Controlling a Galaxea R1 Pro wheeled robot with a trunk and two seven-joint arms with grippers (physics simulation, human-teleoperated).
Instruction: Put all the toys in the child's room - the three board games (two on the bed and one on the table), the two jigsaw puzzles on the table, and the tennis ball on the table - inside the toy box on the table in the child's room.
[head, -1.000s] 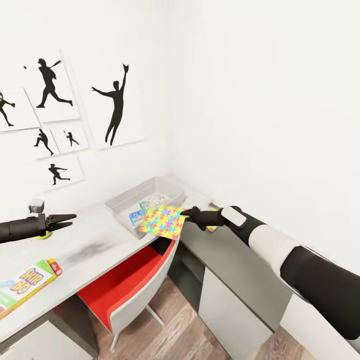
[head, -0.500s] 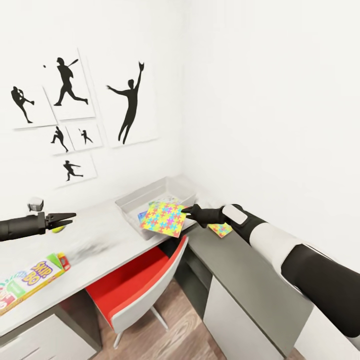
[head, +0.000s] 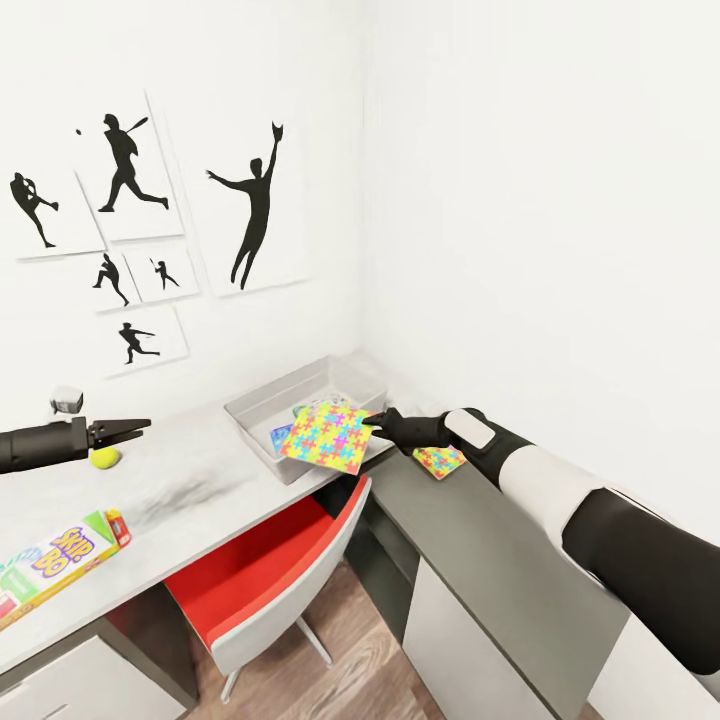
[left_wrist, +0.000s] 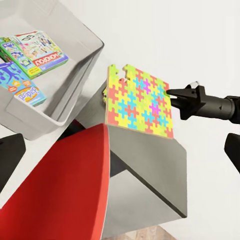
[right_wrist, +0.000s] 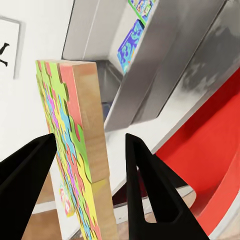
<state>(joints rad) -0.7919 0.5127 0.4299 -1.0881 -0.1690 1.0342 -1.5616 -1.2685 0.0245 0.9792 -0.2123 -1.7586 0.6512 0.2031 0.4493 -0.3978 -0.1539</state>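
Right gripper (head: 372, 424) clamped on the near edge of one puzzle (head: 327, 437), holding it tilted in the air over the front rim of the toy box (head: 262, 405), at the table (head: 190, 470) corner where the pale top meets the dark side unit. Box lies straight ahead of the fingers and slightly lower, its long axis running along the table's back edge; puzzle's free edge already pointing into it. Judged as a short forward carry and lowering before letting go, with the risk of the mat catching on the rim.

Puzzle: thin square mat, bright red, yellow, green and blue interlocking pieces on top, plain wooden edge seen in the right wrist view. Two board games lying flat inside the box. Second puzzle (head: 440, 460) flat on the side unit, under the right wrist.

Left gripper (head: 130, 428) well apart over the table's left stretch, fingers wide open, empty, just above the tennis ball (head: 104, 457). SKIP-BO box (head: 55, 559) near the front left edge.
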